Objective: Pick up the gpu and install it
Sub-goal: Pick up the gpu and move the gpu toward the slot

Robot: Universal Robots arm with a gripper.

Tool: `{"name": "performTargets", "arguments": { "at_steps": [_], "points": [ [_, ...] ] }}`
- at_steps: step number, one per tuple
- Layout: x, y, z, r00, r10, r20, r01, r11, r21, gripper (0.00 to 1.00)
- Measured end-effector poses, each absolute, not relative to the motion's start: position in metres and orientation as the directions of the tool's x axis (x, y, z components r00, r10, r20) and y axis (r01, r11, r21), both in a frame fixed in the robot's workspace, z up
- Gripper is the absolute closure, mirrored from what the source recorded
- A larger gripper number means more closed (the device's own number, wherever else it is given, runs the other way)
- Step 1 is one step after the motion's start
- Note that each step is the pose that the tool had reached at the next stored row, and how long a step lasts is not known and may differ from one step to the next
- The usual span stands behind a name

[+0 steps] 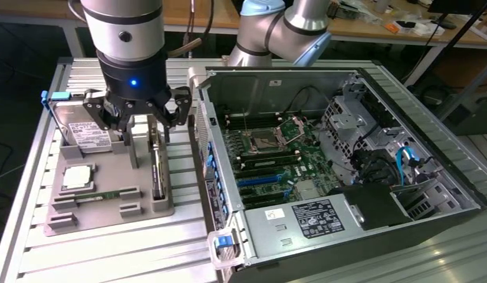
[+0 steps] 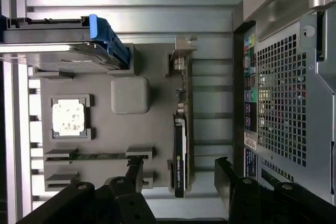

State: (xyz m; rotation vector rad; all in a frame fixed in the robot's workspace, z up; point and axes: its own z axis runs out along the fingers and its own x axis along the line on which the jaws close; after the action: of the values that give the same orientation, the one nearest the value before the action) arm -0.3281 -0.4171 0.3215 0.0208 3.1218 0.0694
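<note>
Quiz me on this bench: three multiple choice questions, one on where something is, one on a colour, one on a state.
1. Where is the gpu? A. in the grey holder B. inside the case C. atop the case
2. The hard drive's tab is: A. red B. blue C. green
3. The gripper is: A. shut on the gpu B. shut, empty C. open
Answers: 1 A, it stands on edge in a holder slot; 2 B, the tab shows blue; 3 C, its fingers stand apart.

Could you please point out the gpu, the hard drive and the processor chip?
gpu (image 2: 179,156): wrist view, black cooler shroud.
hard drive (image 1: 88,134): exterior view, white label.
processor chip (image 2: 68,117): wrist view, metal lid.
</note>
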Motion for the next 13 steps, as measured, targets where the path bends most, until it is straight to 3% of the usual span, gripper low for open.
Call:
{"name": "performTargets", "arguments": {
  "at_steps": [13],
  "points": [
    [-0.318, -0.425, 0.294, -1.000, 0.014, -0.019, 0.013, 0.999, 0.045, 0.34]
  ]
}}
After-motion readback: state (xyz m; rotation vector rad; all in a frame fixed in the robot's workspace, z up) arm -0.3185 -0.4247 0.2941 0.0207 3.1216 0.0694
